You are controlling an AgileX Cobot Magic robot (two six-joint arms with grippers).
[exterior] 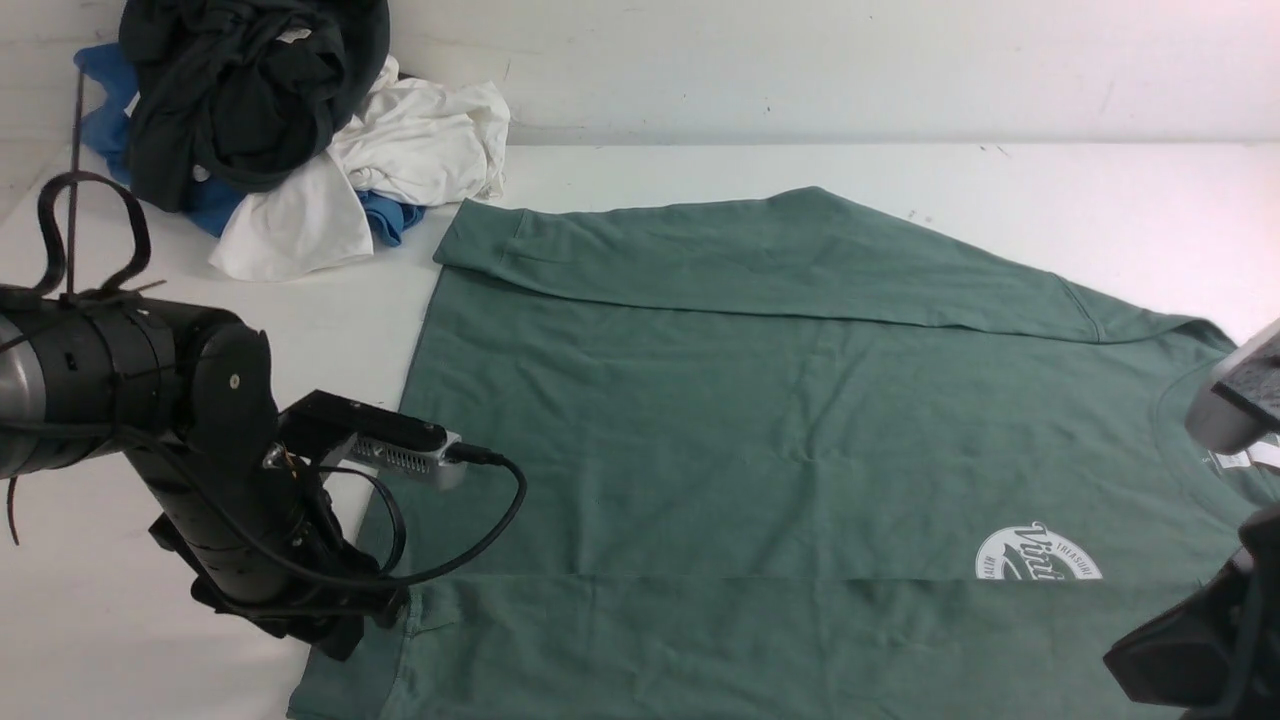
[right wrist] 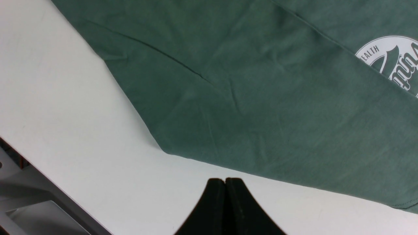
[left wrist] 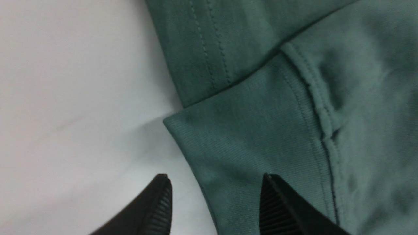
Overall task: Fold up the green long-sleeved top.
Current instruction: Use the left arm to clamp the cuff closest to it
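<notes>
Honestly, the green long-sleeved top (exterior: 750, 400) looks floppy and light, so pinch the ribbed cuff (left wrist: 248, 130). The left gripper (left wrist: 215, 178) gapes over it, and the right gripper (right wrist: 225, 180) is closed and empty.

Left arm (exterior: 215, 470): angled downward at near left, wrist set low. Left hand (left wrist: 215, 187): fingers held well apart. Right arm (exterior: 1200, 650): seen at near right edge. Right hand (right wrist: 225, 182): fingers pressed together.

A heap of clothes (exterior: 300, 150) fills the far left corner of the desk (exterior: 900, 170) — no way through there. The far strip along the wall (exterior: 900, 60) lies bare, and so does the left side beside the green top (exterior: 750, 400). The left arm (exterior: 200, 450) hangs over the top's near left corner.
</notes>
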